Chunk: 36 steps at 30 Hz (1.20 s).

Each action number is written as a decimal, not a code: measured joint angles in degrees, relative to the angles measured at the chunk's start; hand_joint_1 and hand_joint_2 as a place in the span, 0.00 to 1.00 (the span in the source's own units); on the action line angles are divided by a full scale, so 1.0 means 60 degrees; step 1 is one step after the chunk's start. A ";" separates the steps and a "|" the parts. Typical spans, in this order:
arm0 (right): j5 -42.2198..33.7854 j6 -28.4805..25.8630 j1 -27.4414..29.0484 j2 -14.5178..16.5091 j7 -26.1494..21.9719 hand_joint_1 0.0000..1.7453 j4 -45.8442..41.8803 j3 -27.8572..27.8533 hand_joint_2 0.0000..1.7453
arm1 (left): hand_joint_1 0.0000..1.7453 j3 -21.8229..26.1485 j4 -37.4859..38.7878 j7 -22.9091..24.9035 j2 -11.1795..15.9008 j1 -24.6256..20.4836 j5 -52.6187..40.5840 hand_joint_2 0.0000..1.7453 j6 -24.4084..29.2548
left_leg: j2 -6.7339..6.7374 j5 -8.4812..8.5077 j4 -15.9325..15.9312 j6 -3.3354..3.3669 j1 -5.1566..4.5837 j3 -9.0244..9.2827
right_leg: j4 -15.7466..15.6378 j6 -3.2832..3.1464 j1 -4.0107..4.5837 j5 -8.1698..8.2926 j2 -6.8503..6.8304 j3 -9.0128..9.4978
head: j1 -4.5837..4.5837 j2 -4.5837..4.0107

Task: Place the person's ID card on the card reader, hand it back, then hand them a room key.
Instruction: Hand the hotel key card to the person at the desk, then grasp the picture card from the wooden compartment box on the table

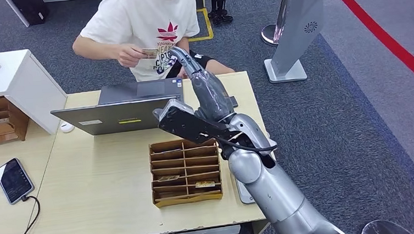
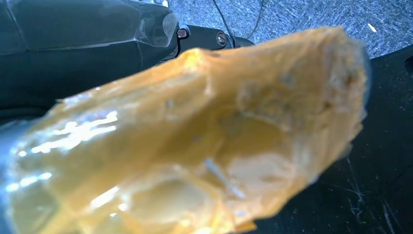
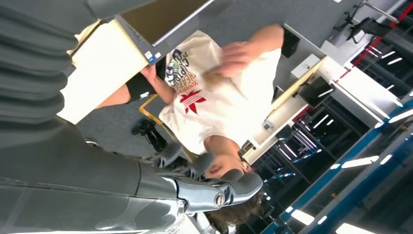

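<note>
Across the table a person holds the ID card (image 1: 149, 52) in their hand (image 1: 130, 56) at chest height. My right hand (image 1: 185, 59) reaches over the laptop toward them, its fingertips just right of the card and apart from it. In the right wrist view its fingers (image 3: 229, 187) lie spread with nothing between them, and the person's hand (image 3: 234, 50) is blurred. The wooden slotted key box (image 1: 185, 171) holds cards (image 1: 204, 184). A flat grey card reader (image 1: 245, 193) pokes out beneath my right arm. A blurred amber shape (image 2: 195, 146) sits close before the left wrist camera.
An open laptop (image 1: 121, 109) stands between me and the person. A phone on a cable (image 1: 14, 180) and a white mouse (image 1: 67, 127) lie at the left. A white cabinet (image 1: 4, 76) with wooden shelves stands far left, and a grey sign stand (image 1: 297, 28) is on the carpet to the right.
</note>
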 joint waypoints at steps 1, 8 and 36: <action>-0.0021 0.0000 0.0002 0.0000 0.0000 0.00 -0.0054 0.0001 0.00 | 0.00 0.0000 0.0000 0.0000 0.0000 0.0000 -0.0012 0.00 0.0001 | 0.0000 0.0000 0.0000 0.0000 0.0000 0.0000 | 0.0000 0.0000 0.0000 0.0000 0.0000 0.0000 | 0.0000 0.0000; -0.0074 0.0013 0.0005 0.0000 0.0000 0.00 -0.0188 0.0008 0.00 | 0.00 0.0000 0.0000 0.0000 0.0000 0.0000 -0.0058 0.00 0.0007 | 0.0000 0.0000 0.0000 0.0000 0.0000 0.0000 | 0.0000 0.0000 0.0000 0.0000 0.0000 0.0000 | -0.0002 0.0000; -0.3497 0.0939 0.1218 -0.0293 -0.0622 0.00 -0.1839 -0.0150 0.00 | 0.00 0.0315 0.0000 -0.0383 0.0000 0.0268 0.0251 0.00 0.0483 | 0.0004 -0.0003 0.0000 -0.0003 0.0000 -0.0002 | -0.0001 0.0000 0.0000 0.0000 0.0004 -0.0010 | 0.0000 0.0000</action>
